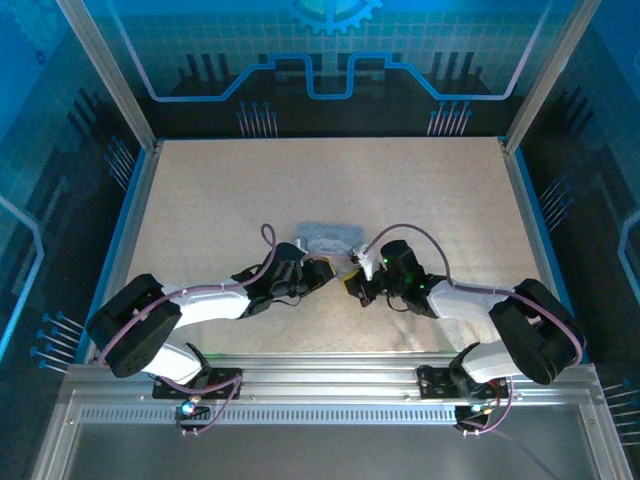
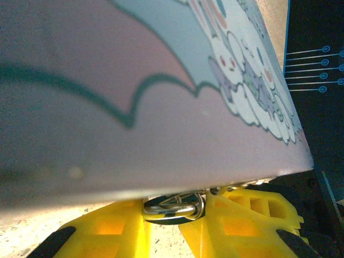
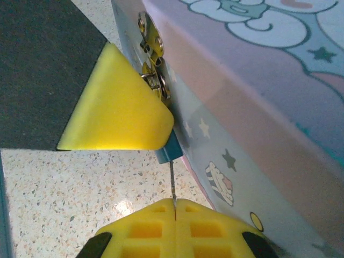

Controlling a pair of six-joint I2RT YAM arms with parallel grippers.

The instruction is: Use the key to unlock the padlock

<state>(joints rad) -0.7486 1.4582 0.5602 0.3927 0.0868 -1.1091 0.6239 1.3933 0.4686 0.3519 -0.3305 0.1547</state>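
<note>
Pressed together, my right tool (image 3: 175, 210) pinches the key (image 3: 172, 183) edge-on, its blade aimed up at the padlock (image 3: 155, 80) hanging on the tin (image 3: 258, 107) front. My left tool (image 2: 176, 216) brackets the padlock's body, I judge to steady it for insertion. Whether it truly clamps, I cannot tell. Tin sits mid-worktop (image 1: 200, 200).

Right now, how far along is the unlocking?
Done: the right hand is shut on the key. In hand: the left hand grips the padlock by its body at the tin's edge, and the key's tip meets a blue piece below the hasp. Left: nothing shows the shackle open, so turning and releasing seemingly remain.
</note>
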